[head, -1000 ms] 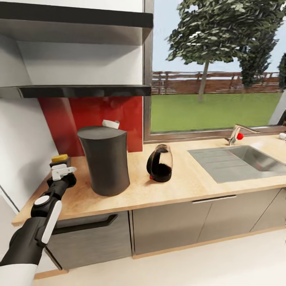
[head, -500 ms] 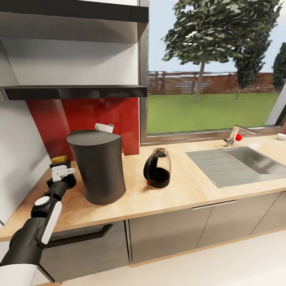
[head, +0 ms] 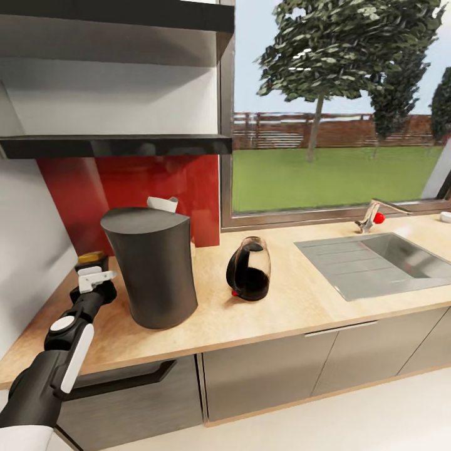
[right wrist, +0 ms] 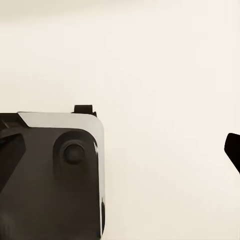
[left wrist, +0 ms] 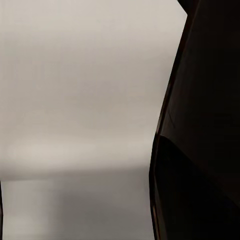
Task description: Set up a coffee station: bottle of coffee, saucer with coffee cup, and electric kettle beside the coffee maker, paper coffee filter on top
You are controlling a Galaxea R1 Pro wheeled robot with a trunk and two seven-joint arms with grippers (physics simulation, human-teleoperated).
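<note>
Standing on the wooden countertop (head: 300, 300) against the red backsplash (head: 125, 181), the tall dark coffee maker (head: 149, 268) has a white object, perhaps the paper filter (head: 162, 203), peeking up behind its top edge, though it is too hidden to say whether it rests on the machine. Just to the right, apart from it, sits the dark rounded electric kettle (head: 249, 269) with a small red spot at its base. To the left of the coffee maker the left arm reaches over the counter's edge, and the left gripper (head: 91, 268) is at a dark bottle with a yellow cap (head: 91, 257), seemingly the bottle of coffee; whether the fingers are clamped on it or loose cannot be told from here. Farther right lie the steel sink (head: 382, 260) and its faucet (head: 374, 216) below the window (head: 338, 106). A dark shelf (head: 119, 145) hangs above the backsplash. The right wrist view shows pale floor and part of the robot's dark body; the right pincer's state cannot be told.
</note>
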